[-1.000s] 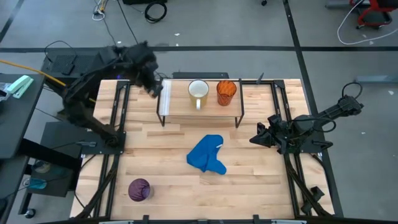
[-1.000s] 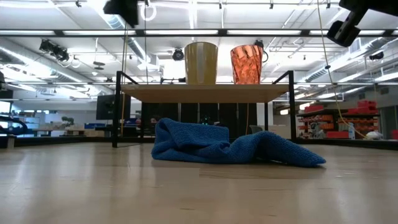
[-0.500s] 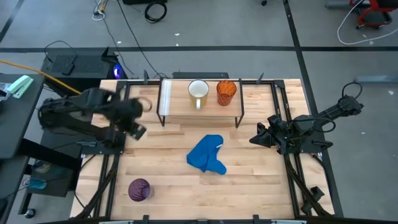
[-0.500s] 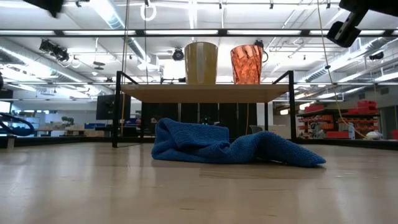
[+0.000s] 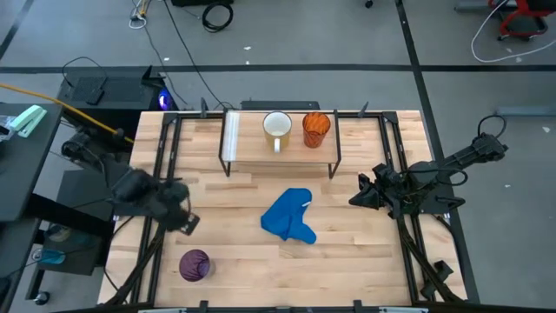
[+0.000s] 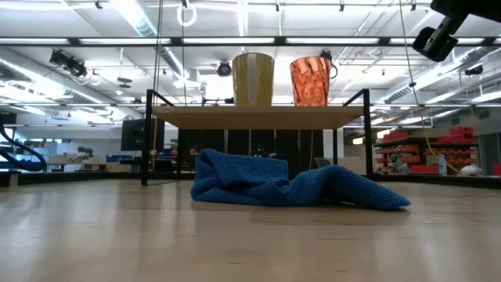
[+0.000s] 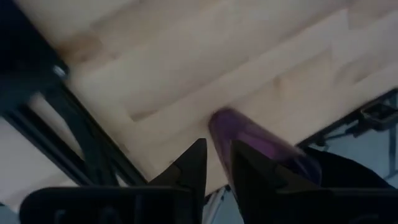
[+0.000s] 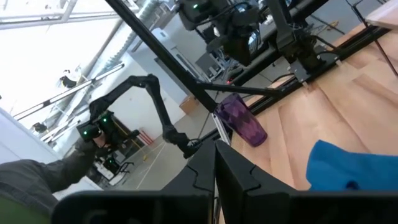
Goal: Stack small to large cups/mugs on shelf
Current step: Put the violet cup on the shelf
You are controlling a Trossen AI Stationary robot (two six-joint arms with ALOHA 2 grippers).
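High view: left gripper [image 5: 178, 217], fingers nearly closed, empty, hovered near purple cup [image 5: 194, 264] at table's front-left; right gripper [image 5: 363, 193] closed, idle. Advice: open fingers wide before descending over cup.

orange cup [image 5: 316, 129], white mug [image 5: 277, 127], purple cup [image 5: 194, 264], blue cloth [image 5: 288, 216]

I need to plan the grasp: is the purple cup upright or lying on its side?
Upright. The purple cup stands up from the tabletop in both wrist views.
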